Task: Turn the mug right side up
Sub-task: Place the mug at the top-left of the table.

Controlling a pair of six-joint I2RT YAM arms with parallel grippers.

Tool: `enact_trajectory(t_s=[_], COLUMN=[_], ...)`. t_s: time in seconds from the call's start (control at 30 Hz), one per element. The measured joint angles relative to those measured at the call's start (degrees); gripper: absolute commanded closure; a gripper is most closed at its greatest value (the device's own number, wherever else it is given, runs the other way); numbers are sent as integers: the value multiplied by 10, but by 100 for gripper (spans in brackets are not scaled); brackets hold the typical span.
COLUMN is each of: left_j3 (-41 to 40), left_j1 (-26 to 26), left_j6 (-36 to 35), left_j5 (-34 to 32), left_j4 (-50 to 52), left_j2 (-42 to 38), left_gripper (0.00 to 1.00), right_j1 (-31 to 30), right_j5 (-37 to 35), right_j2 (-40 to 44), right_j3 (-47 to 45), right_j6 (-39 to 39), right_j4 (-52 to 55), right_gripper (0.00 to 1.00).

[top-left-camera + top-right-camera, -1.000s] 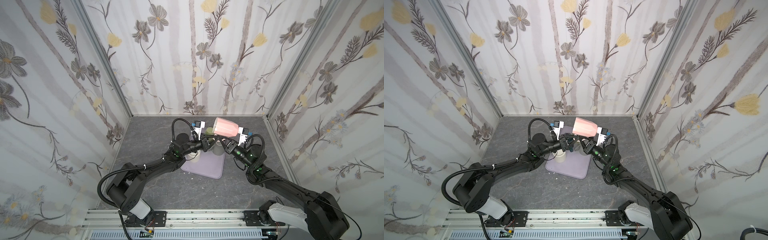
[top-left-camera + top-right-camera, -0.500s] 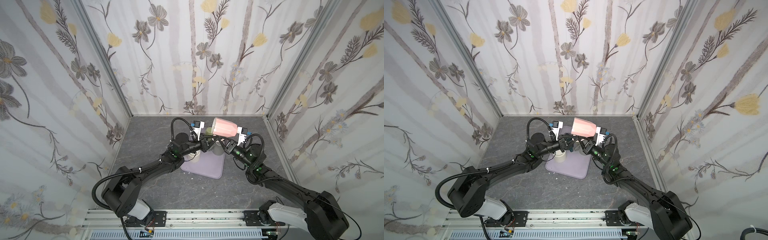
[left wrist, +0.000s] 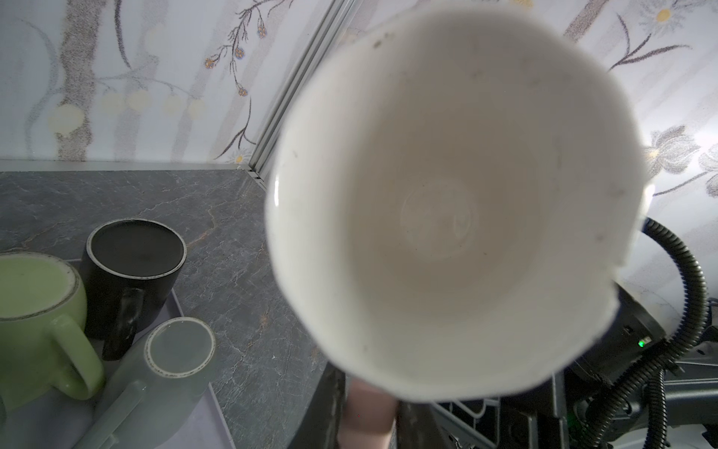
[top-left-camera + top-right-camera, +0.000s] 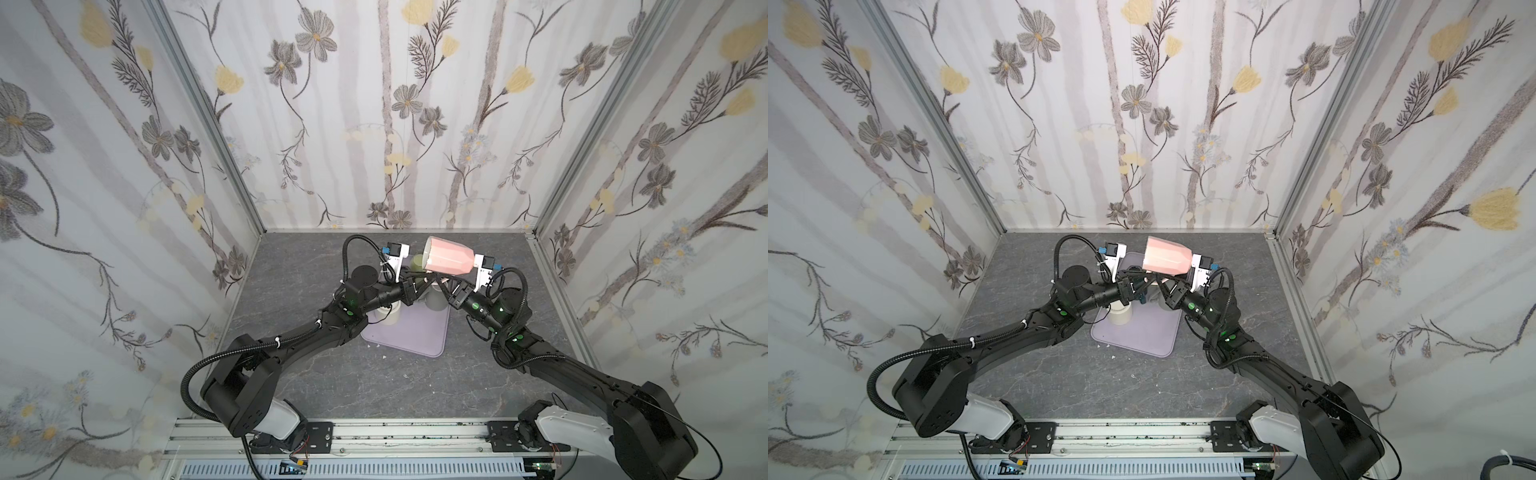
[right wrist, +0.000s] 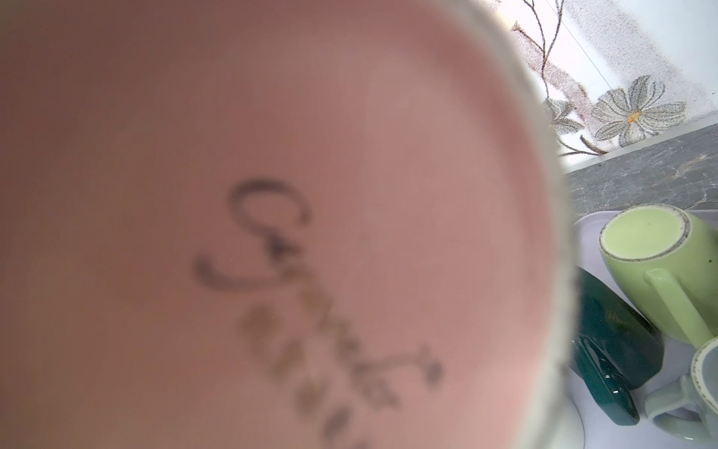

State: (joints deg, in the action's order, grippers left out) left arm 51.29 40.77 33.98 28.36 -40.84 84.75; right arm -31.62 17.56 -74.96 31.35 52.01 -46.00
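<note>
mug (image 4: pixel 451 259) aloft (sideways), apparently over tray (image 4: pixel 411 338) edge

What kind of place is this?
Probably a robot test booth: flowered panels box in a grey tabletop, two robot arms stand on a metal rail, and mugs sit on a tray.

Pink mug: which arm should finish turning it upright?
Left, probably. The pink mug lies on its side in the air, mouth toward the left arm, and the left gripper straddles its handle in the left wrist view. Whether the right gripper grips it cannot be seen.
</note>
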Motion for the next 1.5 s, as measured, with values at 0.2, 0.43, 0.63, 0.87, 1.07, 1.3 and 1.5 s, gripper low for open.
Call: enact_trajectory(t_s=[0.2, 0.43, 0.63, 0.87, 1.07, 1.3, 1.5], left_j3=[0, 12, 28, 33, 44, 54, 75], left_j1=[1, 2, 3, 3, 2, 2, 2], left_j6=[3, -8, -25, -37, -54, -72, -94], left_j5=[-4, -12, -27, -47, -76, -119, -151], left_j4=[27, 58, 89, 115, 148, 224, 266], left_j2=[-2, -3, -1, 0, 3, 6, 6], left_gripper=[100, 100, 100, 100, 100, 100, 100], right_j1=[0, 0, 0, 0, -2, -2, -2], right_j5=[-9, -13, -15, -15, -6, 5, 5], right_j2=[1, 0, 0, 0, 0, 0, 7], right_j3=[-4, -4, -4, -4, -4, -4, -4], right_j6=[-26, -33, -40, -46, -54, -61, -63], right_j4=[20, 25, 31, 57, 67, 42, 50], right_gripper=[71, 70, 66, 60, 57, 47, 42])
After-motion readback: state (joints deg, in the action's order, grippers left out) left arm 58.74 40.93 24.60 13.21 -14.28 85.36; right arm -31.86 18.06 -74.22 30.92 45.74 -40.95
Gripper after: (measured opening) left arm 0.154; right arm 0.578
